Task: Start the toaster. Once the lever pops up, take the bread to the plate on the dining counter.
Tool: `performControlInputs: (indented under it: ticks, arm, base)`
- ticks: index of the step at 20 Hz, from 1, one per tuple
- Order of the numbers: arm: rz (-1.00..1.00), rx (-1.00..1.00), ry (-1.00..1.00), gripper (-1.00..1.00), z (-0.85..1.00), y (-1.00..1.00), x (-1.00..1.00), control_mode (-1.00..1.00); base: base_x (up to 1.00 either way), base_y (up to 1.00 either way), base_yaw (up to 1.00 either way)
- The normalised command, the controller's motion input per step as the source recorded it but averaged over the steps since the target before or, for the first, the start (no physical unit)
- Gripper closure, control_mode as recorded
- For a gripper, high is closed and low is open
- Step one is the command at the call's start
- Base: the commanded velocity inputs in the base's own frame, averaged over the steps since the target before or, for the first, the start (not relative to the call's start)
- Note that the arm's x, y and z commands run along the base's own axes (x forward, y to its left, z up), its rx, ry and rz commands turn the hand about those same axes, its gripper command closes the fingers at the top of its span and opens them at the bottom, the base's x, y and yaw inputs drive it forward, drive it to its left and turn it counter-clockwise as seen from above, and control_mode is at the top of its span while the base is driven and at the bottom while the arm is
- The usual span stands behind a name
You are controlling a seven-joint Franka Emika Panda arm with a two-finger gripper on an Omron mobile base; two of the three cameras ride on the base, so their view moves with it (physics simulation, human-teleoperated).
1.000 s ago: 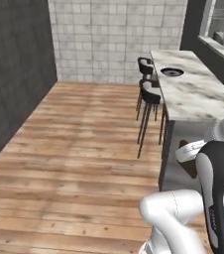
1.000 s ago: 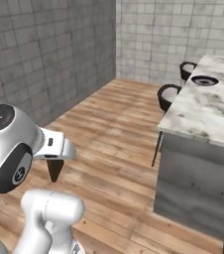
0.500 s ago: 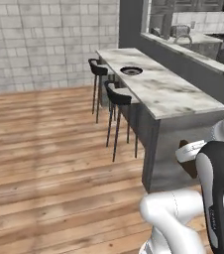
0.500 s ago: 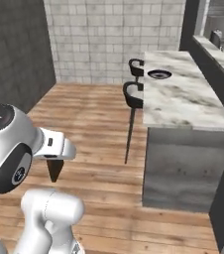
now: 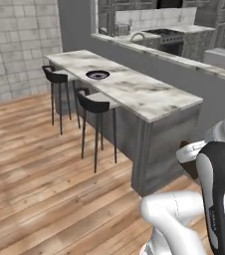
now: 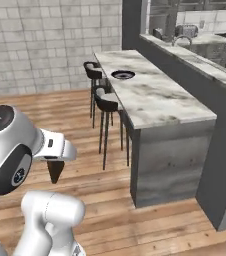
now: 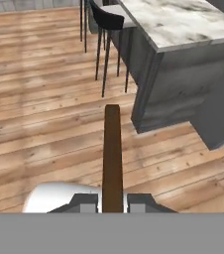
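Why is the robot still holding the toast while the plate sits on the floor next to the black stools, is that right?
Almost. The end effector does grip the bread, as the hand view shows. But the plate is not on the floor: the left base view shows it on top of the dining counter, above the two black stools.

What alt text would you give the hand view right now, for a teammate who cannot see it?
Seen edge-on, a thin flat brown toast slice is pinched between the shut gripper's dark fingertips, held above a wooden plank floor. Ahead to the right stands the end of the long white marble dining counter on its gray base, with a black bar stool beside it.
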Motion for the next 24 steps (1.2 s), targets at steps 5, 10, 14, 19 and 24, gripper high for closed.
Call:
performControlInputs:
  ticks: [5,10,14,19,24]
  arm:
    - [0.0,0.0,0.0,1.0,0.0,0.0,0.0,1.0]
    - [0.0,0.0,0.0,1.0,0.0,0.0,0.0,1.0]
    - [0.0,0.0,0.0,1.0,0.0,0.0,0.0,1.0]
    - [0.0,0.0,0.0,1.0,0.0,0.0,0.0,1.0]
    - [0.0,0.0,0.0,1.0,0.0,0.0,0.0,1.0]
  base:
    - [0.19,0.91,-0.53]
    - [0.0,0.96,-0.5]
    - [0.02,0.97,-0.49]
    - [0.1,0.98,-0.47]
    - [0.2,0.99,-0.41]
